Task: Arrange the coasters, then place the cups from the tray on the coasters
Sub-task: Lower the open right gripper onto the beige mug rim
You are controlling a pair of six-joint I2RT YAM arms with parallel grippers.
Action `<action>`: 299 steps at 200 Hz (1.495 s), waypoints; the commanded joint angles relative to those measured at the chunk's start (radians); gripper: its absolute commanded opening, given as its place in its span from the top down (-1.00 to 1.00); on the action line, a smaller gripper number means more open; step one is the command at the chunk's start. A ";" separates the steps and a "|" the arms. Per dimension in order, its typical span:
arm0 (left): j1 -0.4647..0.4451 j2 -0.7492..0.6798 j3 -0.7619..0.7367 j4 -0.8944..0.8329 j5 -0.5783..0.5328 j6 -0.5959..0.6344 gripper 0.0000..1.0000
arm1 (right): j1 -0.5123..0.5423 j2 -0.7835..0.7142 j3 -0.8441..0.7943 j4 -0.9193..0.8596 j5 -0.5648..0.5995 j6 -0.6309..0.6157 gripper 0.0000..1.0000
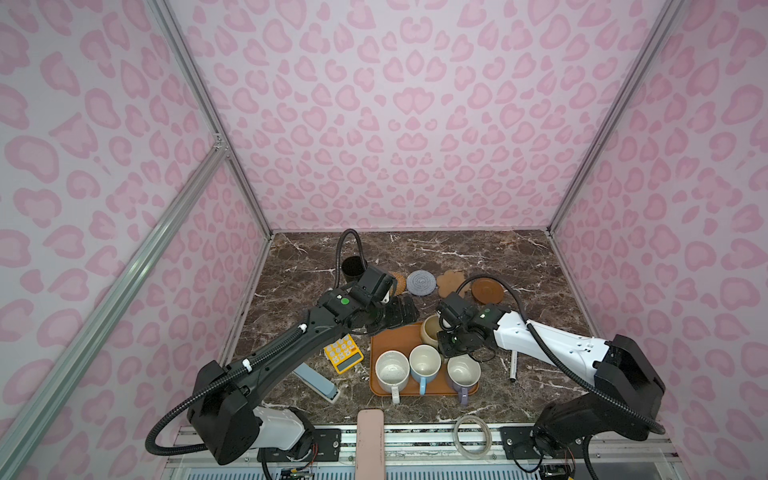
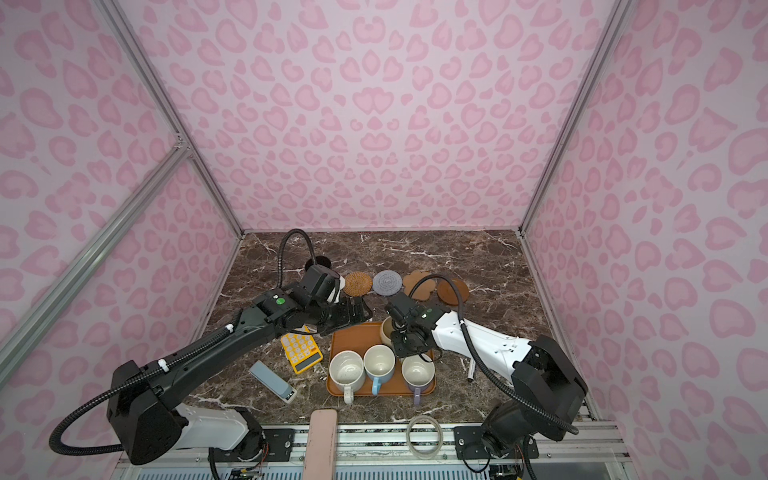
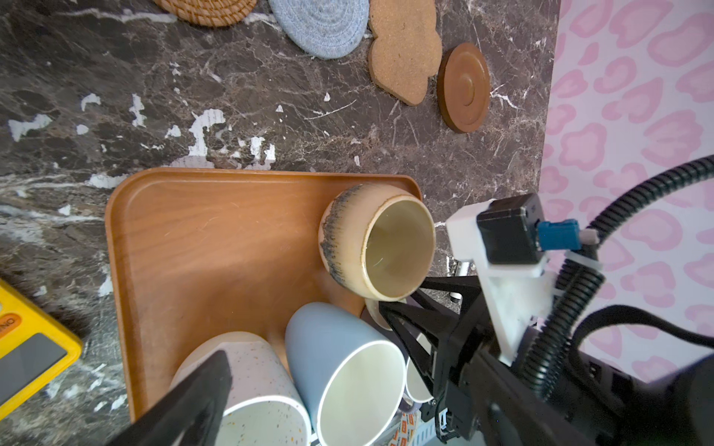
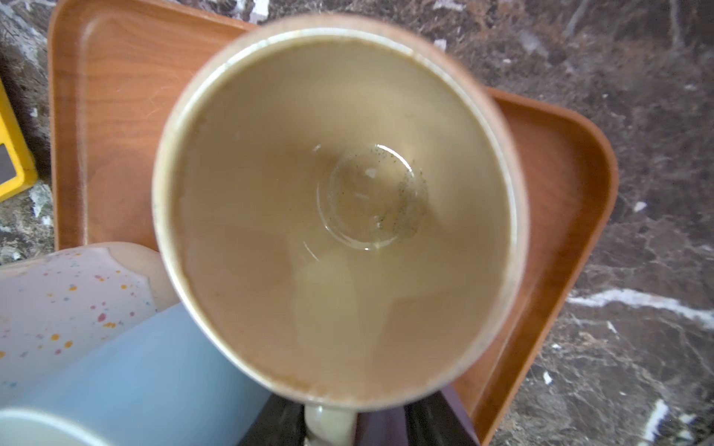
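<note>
Nearest, on the front rail, lie a clear ring [image 1: 471, 436] and a pink bar [image 1: 370, 444]. On the worktop [image 1: 540, 266] the tray [image 1: 399, 343] holds four cups. Along its near side stand a white speckled cup [image 1: 390, 368], a blue cup [image 1: 424, 360] and a lavender cup [image 1: 463, 370], handles pointing nearward. At its far right corner is the cream cup [image 1: 430, 328]. The right gripper [image 1: 444, 330] has a finger on either side of that cup's handle [image 4: 328, 424]; they have not clamped it yet.

Left of the tray sits a yellow calculator [image 1: 343, 353]. Its key markings are too small to read, and its orange label [image 3: 7, 320] is cut off in the left wrist view. The left gripper [image 1: 401, 311] hangs spread wide, holding nothing, by the tray's far left corner.

Beyond lies a row: a tan rattan coaster [image 2: 358, 283], a light-blue woven coaster [image 1: 421, 282], a flower-shaped coaster [image 1: 451, 279] and a dark-brown disc coaster [image 1: 486, 289]. Farthest left stands the black cup [image 1: 352, 266].
</note>
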 commanded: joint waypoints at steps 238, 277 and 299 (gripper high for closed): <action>-0.002 -0.081 -0.058 0.105 -0.059 -0.071 -0.94 | 0.007 -0.048 -0.029 0.120 0.091 -0.006 1.00; -0.001 -0.081 -0.066 0.103 -0.070 -0.083 -0.94 | 0.007 -0.061 -0.025 0.118 0.079 -0.007 1.00; -0.001 -0.074 -0.072 0.111 -0.063 -0.084 -0.94 | 0.007 -0.034 -0.021 0.100 0.069 -0.014 1.00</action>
